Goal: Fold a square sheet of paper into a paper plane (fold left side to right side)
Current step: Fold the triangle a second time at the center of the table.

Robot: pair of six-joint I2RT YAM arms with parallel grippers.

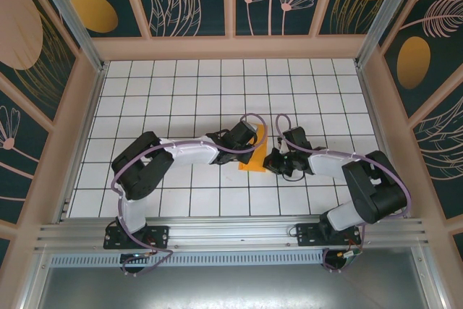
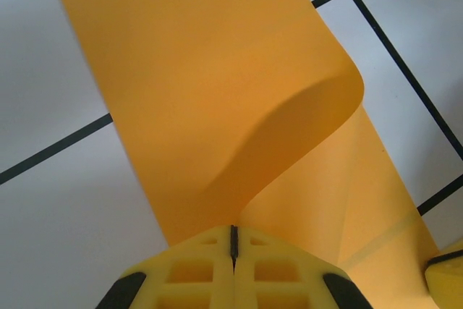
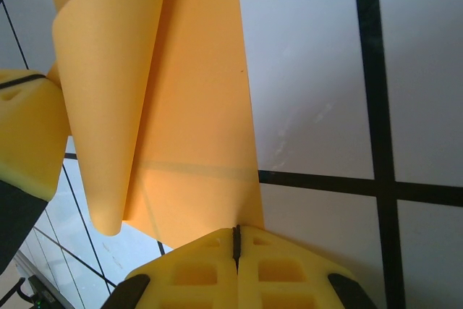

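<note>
Thin bright orange square sheet of paper (image 1: 253, 160) lies at mid-table on the white gridded tabletop (image 1: 181, 85), between the two arms, with one side curled up and over the rest.

Left gripper (image 2: 233, 231): yellow jaws together, clamped on the raised flap.

Right gripper (image 3: 235, 231): jaws together at the flat layer's near edge; whether it pinches or merely presses cannot be determined.

Recommended procedure: keep the flat layer fixed. Carry the flap across until the edges coincide. Lower it and press the crease only after alignment.
</note>
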